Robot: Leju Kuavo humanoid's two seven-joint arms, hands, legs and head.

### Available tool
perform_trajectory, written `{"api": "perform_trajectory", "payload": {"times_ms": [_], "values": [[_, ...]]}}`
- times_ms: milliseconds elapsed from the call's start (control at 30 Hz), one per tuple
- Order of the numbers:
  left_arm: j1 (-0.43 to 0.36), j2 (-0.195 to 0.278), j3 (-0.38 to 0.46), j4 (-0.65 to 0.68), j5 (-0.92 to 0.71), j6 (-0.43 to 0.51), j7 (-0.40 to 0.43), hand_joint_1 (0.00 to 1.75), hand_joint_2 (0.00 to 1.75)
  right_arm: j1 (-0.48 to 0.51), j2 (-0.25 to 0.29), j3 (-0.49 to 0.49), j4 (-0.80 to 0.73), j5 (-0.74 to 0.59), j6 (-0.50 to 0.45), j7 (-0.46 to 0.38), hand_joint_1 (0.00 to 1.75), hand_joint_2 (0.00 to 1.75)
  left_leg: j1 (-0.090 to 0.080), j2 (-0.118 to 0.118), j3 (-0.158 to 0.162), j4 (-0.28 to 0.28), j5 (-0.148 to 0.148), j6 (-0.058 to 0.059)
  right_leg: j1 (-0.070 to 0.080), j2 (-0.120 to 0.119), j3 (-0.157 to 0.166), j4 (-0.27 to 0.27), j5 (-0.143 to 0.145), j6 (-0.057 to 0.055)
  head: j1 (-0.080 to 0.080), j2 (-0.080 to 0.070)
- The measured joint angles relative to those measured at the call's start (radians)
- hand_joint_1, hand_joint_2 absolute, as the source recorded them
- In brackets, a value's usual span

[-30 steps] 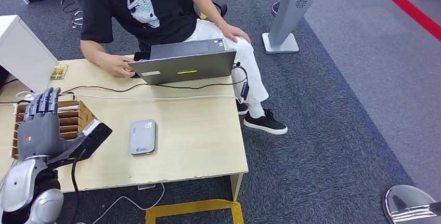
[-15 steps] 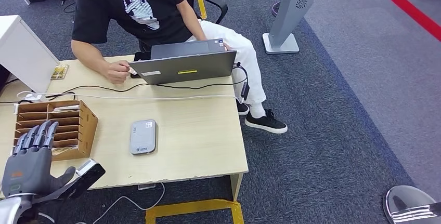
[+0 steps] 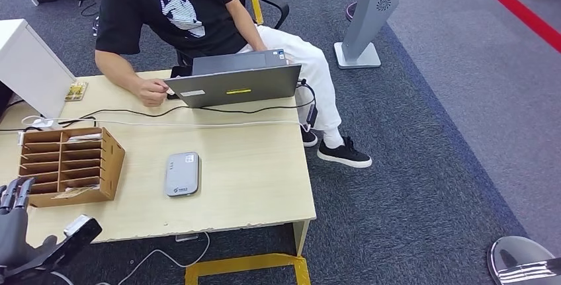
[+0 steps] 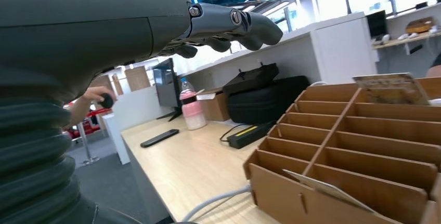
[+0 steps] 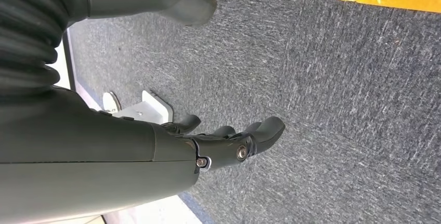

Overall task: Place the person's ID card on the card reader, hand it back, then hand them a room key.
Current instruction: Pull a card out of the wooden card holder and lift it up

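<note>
Beside wooden rack, left hand empty, slots visible

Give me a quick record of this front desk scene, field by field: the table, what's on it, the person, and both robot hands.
table: light wooden table
card reader: grey, flat on the table, nothing on it
card rack: brown slotted wooden rack, beside the card reader, cards in some slots
laptop: grey, open, at the table's far edge
person: seated behind the laptop, one hand on the table
left hand: low by the table's near corner, holds nothing, fingers apart
right hand: hangs over the carpet, holds nothing, fingers slightly curled
</note>
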Motion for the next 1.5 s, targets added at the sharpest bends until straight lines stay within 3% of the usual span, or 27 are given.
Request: {"api": "perform_trajectory", "payload": {"times_ms": [433,667,1100,1200,1300,1500], "values": [[-0.01,-0.023,0.161,0.11,0.046,-0.013,0.005,0.0,1.75,-0.003,0.0,-0.012,-0.001,0.014,-0.003,-0.011,0.0,1.75,0.0,0.0,0.0,0.0,0.0,0.0,0.0,0.0,0.0,0.0,0.0,0.0,0.0,0.0],[-0.066,-0.07,0.186,0.171,0.028,0.079,-0.027,0.0,1.75,-0.006,0.0,-0.013,-0.002,0.026,-0.004,-0.023,0.0,1.75,0.0,-0.001,0.0,0.0,0.0,0.0,0.0,-0.001,0.0,0.0,0.0,0.0,0.0,0.0],[-0.087,-0.087,0.188,0.195,0.019,0.102,-0.032,0.0,1.75,-0.007,0.0,-0.013,-0.002,0.031,-0.004,-0.025,0.0,1.75,0.0,-0.001,0.0,0.0,0.0,0.0,0.0,-0.001,0.0,0.0,0.0,0.0,0.0,0.0],[-0.117,-0.12,0.189,0.23,-0.007,0.151,-0.043,0.0,1.75,-0.008,0.0,-0.013,-0.002,0.037,-0.006,-0.028,0.0,1.75,0.0,-0.001,0.001,0.0,0.0,0.0,0.0,-0.001,0.0,0.0,0.0,0.0,0.0,0.0],[-0.177,-0.183,0.189,0.296,-0.045,0.207,-0.055,0.0,1.75,-0.012,-0.001,-0.013,-0.002,0.043,-0.011,-0.035,0.0,1.75,0.0,-0.001,0.001,0.0,0.0,0.0,0.0,-0.001,0.0,0.0,0.0,0.0,0.0,0.0],[-0.24,-0.256,0.188,0.394,-0.044,0.214,-0.067,0.0,1.75,-0.018,-0.004,-0.013,-0.002,0.056,-0.013,-0.045,0.0,1.75,0.0,-0.001,0.001,0.0,0.0,0.0,0.0,-0.001,0.0,0.0,0.0,0.0,0.0,0.0]]}}
